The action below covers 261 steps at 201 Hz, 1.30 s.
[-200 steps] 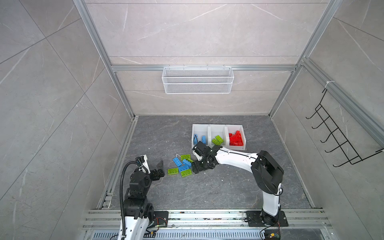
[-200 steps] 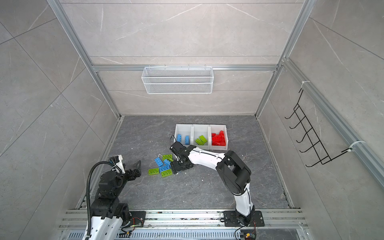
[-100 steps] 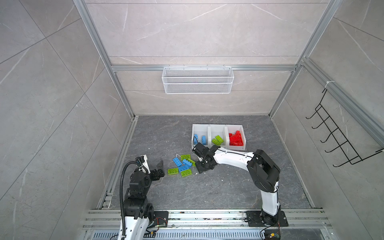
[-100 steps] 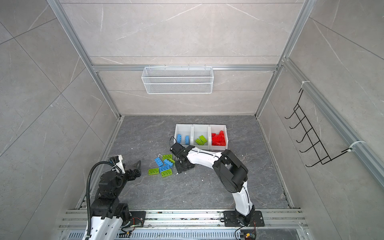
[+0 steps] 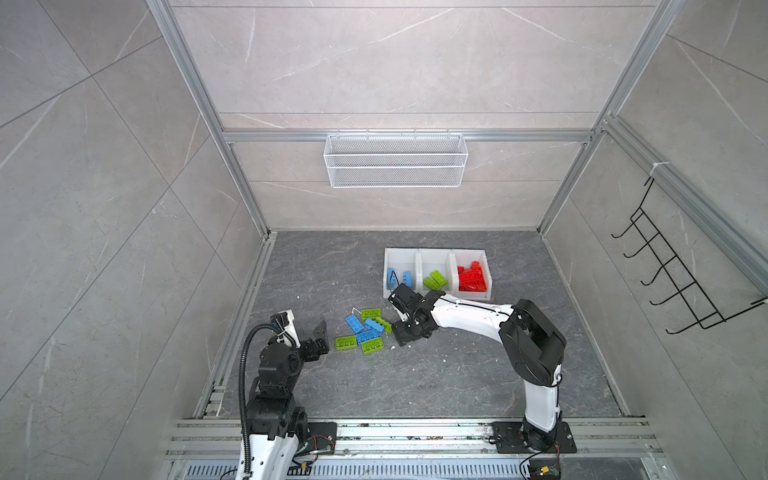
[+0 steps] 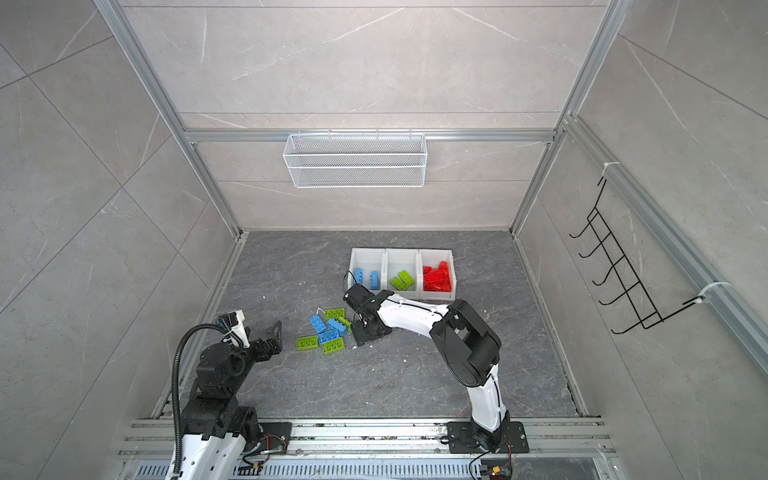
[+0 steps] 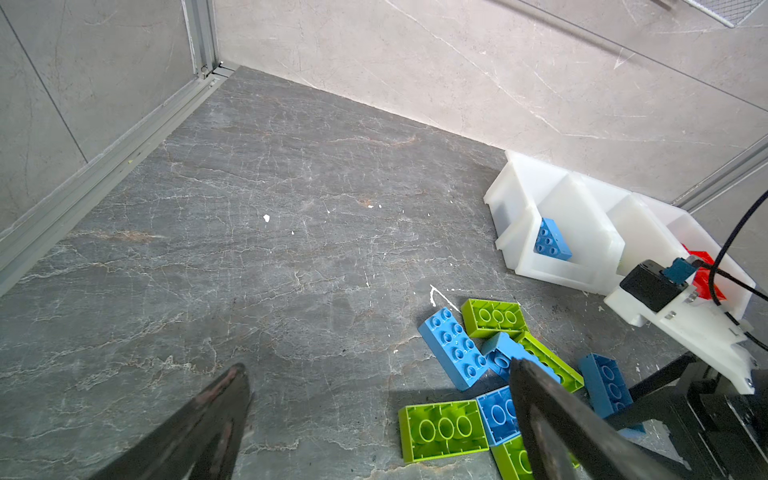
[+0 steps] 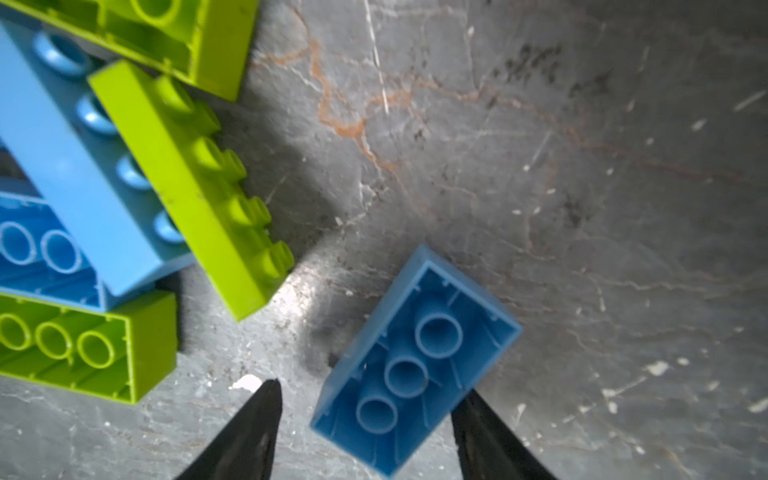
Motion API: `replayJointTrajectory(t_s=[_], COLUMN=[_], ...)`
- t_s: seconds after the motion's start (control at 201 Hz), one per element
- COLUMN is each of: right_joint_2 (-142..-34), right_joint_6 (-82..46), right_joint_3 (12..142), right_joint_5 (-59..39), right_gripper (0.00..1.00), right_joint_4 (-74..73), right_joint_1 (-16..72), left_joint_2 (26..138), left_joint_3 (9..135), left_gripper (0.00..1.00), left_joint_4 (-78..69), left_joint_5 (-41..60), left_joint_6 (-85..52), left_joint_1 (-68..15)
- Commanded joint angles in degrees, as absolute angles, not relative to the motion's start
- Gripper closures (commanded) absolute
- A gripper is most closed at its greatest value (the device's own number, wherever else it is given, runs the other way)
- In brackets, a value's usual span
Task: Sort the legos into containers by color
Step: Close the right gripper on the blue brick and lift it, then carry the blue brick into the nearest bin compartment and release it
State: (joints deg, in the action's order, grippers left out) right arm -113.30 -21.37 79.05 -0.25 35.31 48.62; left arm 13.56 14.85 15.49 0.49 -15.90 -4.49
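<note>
Several loose blue and lime green legos (image 5: 365,330) lie in a pile on the dark floor, also seen in the left wrist view (image 7: 453,347). My right gripper (image 5: 400,334) (image 8: 370,392) is down at the pile's right edge. It stands open around an upturned blue brick (image 8: 415,357): the brick touches one finger and a gap shows at the other. My left gripper (image 5: 322,332) (image 7: 380,368) is open and empty, left of the pile. The containers (image 5: 434,250) hold blue legos (image 5: 399,278), green legos (image 5: 435,280) and red legos (image 5: 471,278), one color per bin.
A white wire basket (image 5: 395,166) hangs on the back wall, and a black hook rack (image 5: 673,282) on the right wall. Aluminium rails run along the floor's left edge (image 5: 245,316) and front (image 5: 415,432). Small white flecks dot the floor.
The right gripper's jaws have narrowed around the blue brick at the pile's right edge, and the right arm has shifted a little. The left arm has not moved.
</note>
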Motion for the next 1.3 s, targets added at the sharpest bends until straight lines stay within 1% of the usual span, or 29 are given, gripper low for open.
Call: replayJointTrajectory(t_s=[0.0,0.164,0.314,0.528,0.577,0.697,0.831,0.96,1.095,1.294], right_joint_2=[-115.22,-116.08,-115.33,-111.05,-109.37,-104.64,-100.84,-100.93,-103.92,-111.39], right_joint_6=[-21.01,-20.92,-20.83,-20.7,-20.65,-20.64,-17.82,-16.1,-15.71,-14.54], right_joint_3=[81.54,81.98,81.08,78.64,77.74,76.24,76.56,79.8,84.49,92.96], right_joint_5=[-0.21,0.96,2.39,4.0,3.59,-2.36,-3.95,-7.38,-10.57,-10.96], right_gripper=[0.37,0.46,0.51,0.62,0.64,0.69,0.7,0.7,0.69,0.69], right_joint_4=[35.91,37.18,38.01,37.61,36.85,34.96,34.82,34.23,31.33,29.48], right_joint_1=[48.52,48.28,48.16,48.04,47.84,45.95,43.88,40.03,35.91,33.52], left_joint_2=[12.92,12.39,12.3,12.22,12.22,12.04,11.87,11.87,11.6,11.69], left_joint_3=[15.11,14.96,15.0,14.98,14.87,14.88,14.92,14.9,14.78,14.79], left_gripper=[0.0,0.0,0.0,0.0,0.0,0.0,0.0,0.0,0.0,0.0], left_joint_4=[15.37,15.53,15.64,15.62,15.62,15.67,15.69,15.73,15.78,15.66], left_joint_5=[0.57,0.38,0.35,0.44,0.43,0.48,0.62,0.61,0.68,0.84], left_joint_6=[-16.52,-16.52,-16.65,-16.53,-16.57,-16.53,-16.45,-16.44,-16.44,-16.35], left_joint_1=[-4.46,-4.48,-4.48,-4.48,-4.48,-4.48,-4.48,-4.48,-4.48,-4.48])
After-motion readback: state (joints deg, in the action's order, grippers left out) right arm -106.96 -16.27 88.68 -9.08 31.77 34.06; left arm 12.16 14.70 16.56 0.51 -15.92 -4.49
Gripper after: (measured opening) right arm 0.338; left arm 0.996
